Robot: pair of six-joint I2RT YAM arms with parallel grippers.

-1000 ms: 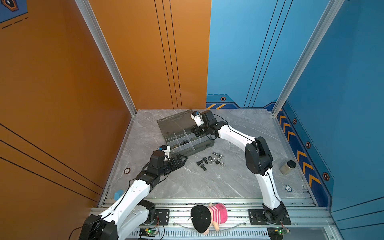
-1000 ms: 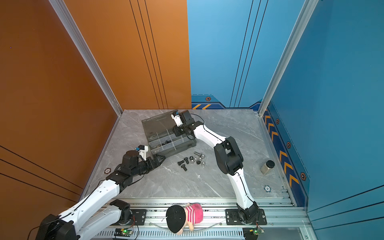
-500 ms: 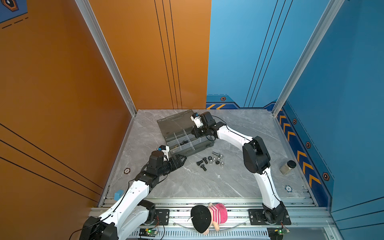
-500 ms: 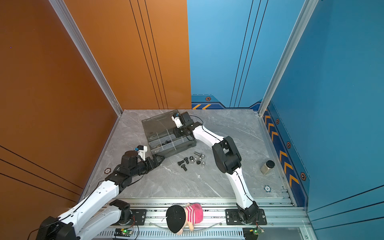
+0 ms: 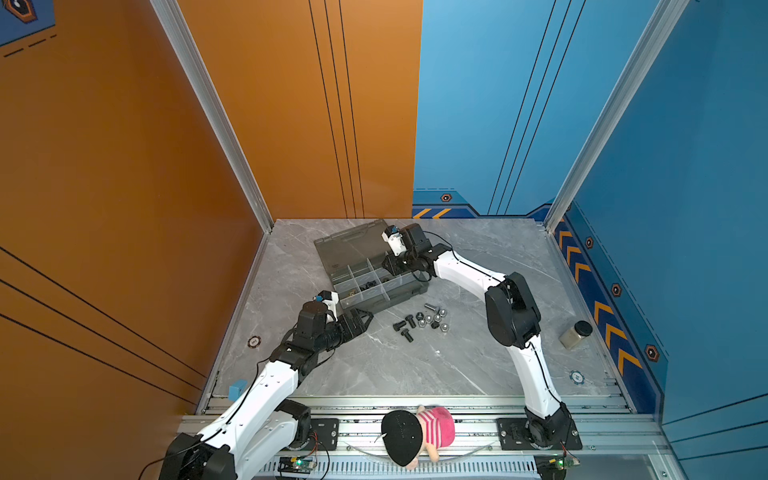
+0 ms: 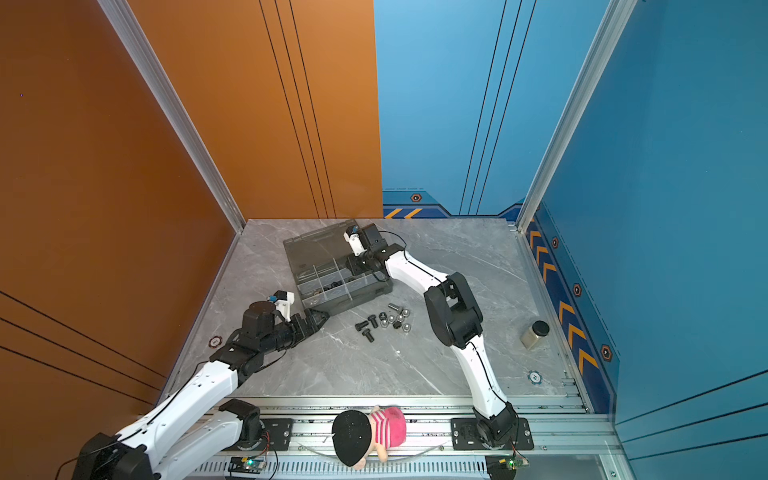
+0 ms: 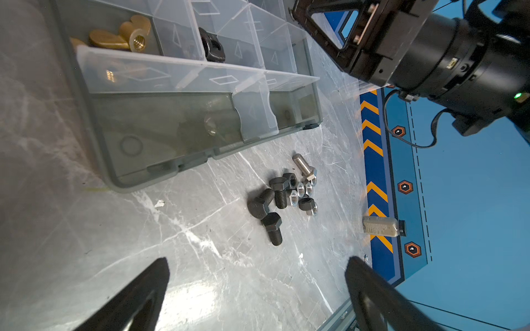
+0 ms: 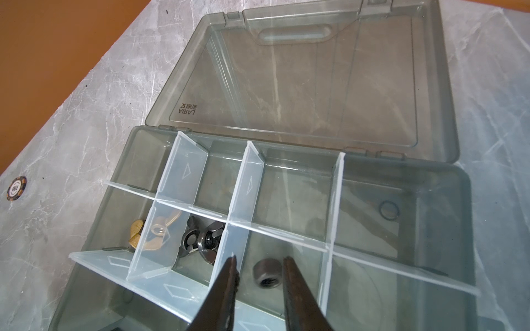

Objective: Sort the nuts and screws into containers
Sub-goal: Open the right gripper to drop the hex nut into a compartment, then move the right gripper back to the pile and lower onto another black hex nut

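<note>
Your right gripper is over the organiser case, in the middle row of cells. Its jaws stand a little apart and grip nothing. One black nut lies on the floor of the cell between them. The cell beside it holds black wing nuts. The next one, at the end of the case, holds the brass wing nuts.

Your left gripper is spread wide and empty, just beside the case corner far from the lid. On the table, near the same long side of the case, lie loose black bolts, a silver bolt and small silver nuts, all close together.
</note>
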